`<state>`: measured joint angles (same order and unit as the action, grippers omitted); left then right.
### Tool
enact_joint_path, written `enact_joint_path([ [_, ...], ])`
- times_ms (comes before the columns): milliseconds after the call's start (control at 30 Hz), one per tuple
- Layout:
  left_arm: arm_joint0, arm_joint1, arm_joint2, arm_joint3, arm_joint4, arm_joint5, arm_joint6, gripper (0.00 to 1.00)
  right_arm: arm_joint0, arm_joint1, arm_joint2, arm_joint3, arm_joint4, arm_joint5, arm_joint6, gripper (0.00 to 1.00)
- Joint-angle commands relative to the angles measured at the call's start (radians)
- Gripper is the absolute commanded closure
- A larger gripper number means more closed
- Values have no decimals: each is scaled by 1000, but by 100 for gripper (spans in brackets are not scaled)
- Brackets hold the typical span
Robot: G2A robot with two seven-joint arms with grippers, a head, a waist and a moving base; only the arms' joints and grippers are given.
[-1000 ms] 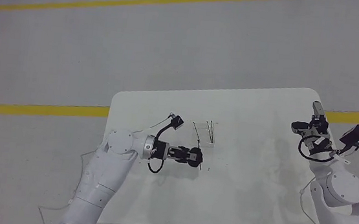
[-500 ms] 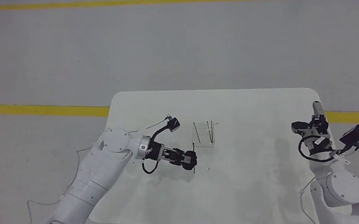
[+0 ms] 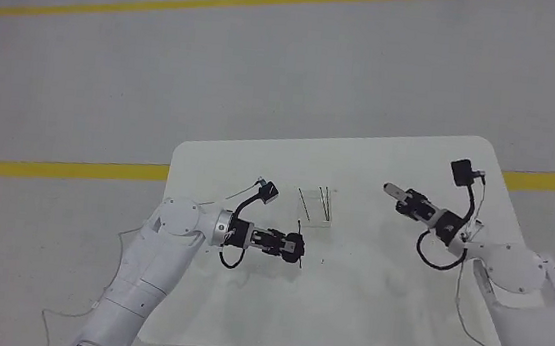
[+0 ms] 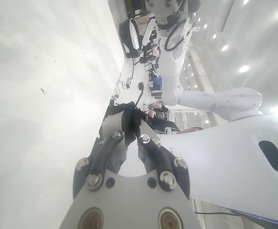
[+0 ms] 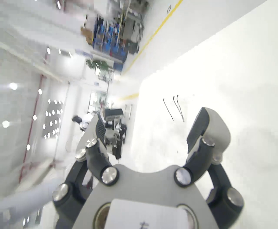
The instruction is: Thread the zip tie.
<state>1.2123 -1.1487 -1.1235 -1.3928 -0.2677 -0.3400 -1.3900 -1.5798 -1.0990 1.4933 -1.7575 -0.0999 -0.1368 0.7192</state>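
Pinching a zip tie, left gripper mid-table; right gripper wide open above bare tabletop.

The zip tie is black, the table white, the floor grey with yellow stripes.

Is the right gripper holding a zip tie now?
No, the right gripper is open and empty, and the loose zip ties lie on the table beyond it.

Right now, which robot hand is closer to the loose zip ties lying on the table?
Left. The left gripper, shut on one zip tie, sits just beside the loose zip ties. The open right gripper hangs farther off on their other side.
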Motion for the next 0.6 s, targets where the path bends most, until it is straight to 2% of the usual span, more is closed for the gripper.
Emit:
enact_joint_path([
  [0, 0, 0, 0, 0, 0, 0, 0, 100, -1, 0, 1, -1, 2, 2, -3, 0],
  [267, 0, 0, 0, 0, 0, 0, 0, 100, -1, 0, 1, -1, 2, 2, -3, 0],
  [367, 0, 0, 0, 0, 0, 0, 0, 100, 10, 1, -17, 15, -21, -12, 20, 0],
  [500, 0, 0, 0, 0, 0, 0, 0, 100, 95, 2, -75, 48, -61, -38, 102, 0],
  [567, 0, 0, 0, 0, 0, 0, 0, 100, 160, -1, -120, 84, -78, -47, 140, 0],
])
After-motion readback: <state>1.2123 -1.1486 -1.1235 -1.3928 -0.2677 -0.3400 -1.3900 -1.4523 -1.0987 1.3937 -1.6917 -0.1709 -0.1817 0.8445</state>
